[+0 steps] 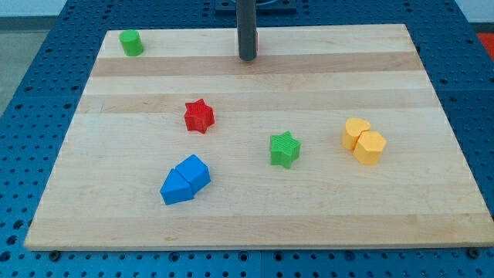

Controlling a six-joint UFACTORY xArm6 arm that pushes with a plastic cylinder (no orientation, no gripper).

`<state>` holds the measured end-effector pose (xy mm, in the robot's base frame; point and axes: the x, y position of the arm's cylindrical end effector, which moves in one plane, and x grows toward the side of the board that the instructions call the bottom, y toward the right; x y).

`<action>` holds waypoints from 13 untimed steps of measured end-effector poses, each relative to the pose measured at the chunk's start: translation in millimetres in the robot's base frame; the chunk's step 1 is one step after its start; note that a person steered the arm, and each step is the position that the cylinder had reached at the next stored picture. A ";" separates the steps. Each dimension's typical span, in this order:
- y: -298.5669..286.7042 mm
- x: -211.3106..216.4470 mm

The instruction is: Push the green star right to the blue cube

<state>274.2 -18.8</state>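
The green star (284,149) lies on the wooden board (255,216), a little right of the middle. Two blue blocks touch each other at the lower left of the middle: a blue cube (193,171) and a blue wedge-like block (176,188) just below-left of it. My tip (246,58) is at the view's top centre, far behind the green star and slightly to its left, touching no block. A small red patch shows just behind the rod.
A red star (199,116) lies left of centre. A green cylinder (130,42) stands in the top left corner. Two yellow blocks (363,141) touch each other at the right. Blue perforated table surrounds the board.
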 end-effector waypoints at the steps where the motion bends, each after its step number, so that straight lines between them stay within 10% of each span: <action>1: -12.8 11.3; 13: -48.0 109.1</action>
<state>383.3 -66.8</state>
